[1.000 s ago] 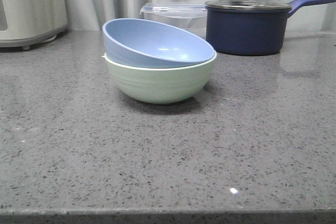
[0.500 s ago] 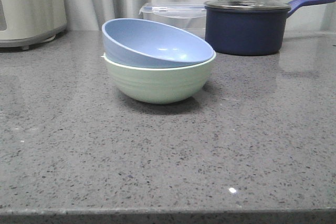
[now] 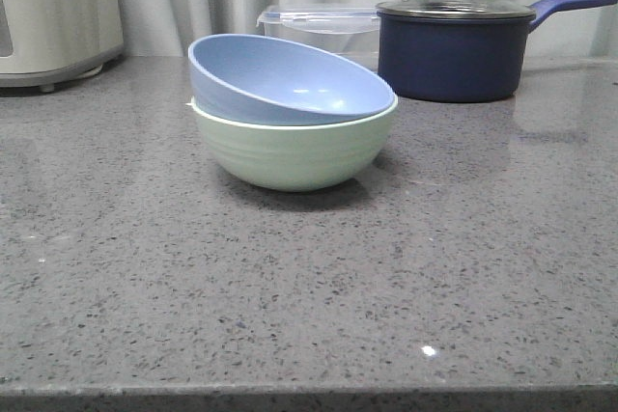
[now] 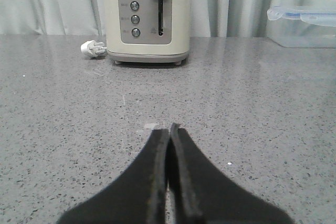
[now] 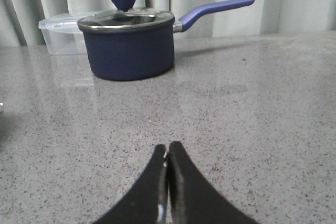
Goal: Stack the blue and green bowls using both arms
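Both bowls are stacked mid-bench: blue bowl (image 3: 290,77) sits tilted inside green bowl (image 3: 294,150); my left gripper (image 4: 169,129) and right gripper (image 5: 167,146) are closed, empty; stacking looks done, perhaps levelling next

The pale blue bowl (image 3: 290,77) sits tilted inside the upright mint-green bowl (image 3: 294,149), its left rim raised, and both are out of sight of either wrist's closed jaws.
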Robot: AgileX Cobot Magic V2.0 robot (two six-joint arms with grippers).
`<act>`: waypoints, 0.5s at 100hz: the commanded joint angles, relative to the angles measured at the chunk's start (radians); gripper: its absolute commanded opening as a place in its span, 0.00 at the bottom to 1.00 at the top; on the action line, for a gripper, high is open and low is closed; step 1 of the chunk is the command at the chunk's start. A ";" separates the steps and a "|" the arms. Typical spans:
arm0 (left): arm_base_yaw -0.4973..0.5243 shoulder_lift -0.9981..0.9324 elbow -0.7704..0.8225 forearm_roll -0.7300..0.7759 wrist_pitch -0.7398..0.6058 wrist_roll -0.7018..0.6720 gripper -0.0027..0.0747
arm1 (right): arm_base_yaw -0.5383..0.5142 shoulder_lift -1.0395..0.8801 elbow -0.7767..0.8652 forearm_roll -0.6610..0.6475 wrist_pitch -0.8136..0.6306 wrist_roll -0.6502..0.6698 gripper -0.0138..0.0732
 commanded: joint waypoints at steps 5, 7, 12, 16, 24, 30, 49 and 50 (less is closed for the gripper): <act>0.002 -0.034 0.041 -0.007 -0.081 0.001 0.01 | -0.004 -0.048 0.001 -0.013 -0.067 0.003 0.16; 0.002 -0.034 0.041 -0.007 -0.081 0.001 0.01 | -0.004 -0.045 0.001 -0.013 -0.069 0.003 0.16; 0.002 -0.034 0.041 -0.007 -0.081 0.001 0.01 | -0.004 -0.047 0.001 -0.013 -0.067 0.003 0.16; 0.002 -0.034 0.041 -0.007 -0.081 0.001 0.01 | -0.004 -0.047 0.001 -0.013 -0.067 0.003 0.16; 0.002 -0.034 0.041 -0.007 -0.081 0.001 0.01 | -0.004 -0.047 0.001 -0.013 -0.067 0.003 0.16; 0.002 -0.034 0.041 -0.007 -0.081 0.001 0.01 | -0.004 -0.047 0.001 -0.013 -0.067 0.003 0.16; 0.002 -0.034 0.041 -0.007 -0.081 0.001 0.01 | -0.004 -0.047 0.000 -0.013 -0.068 0.003 0.16; 0.002 -0.034 0.041 -0.007 -0.081 0.001 0.01 | -0.004 -0.047 0.000 -0.013 -0.068 0.003 0.16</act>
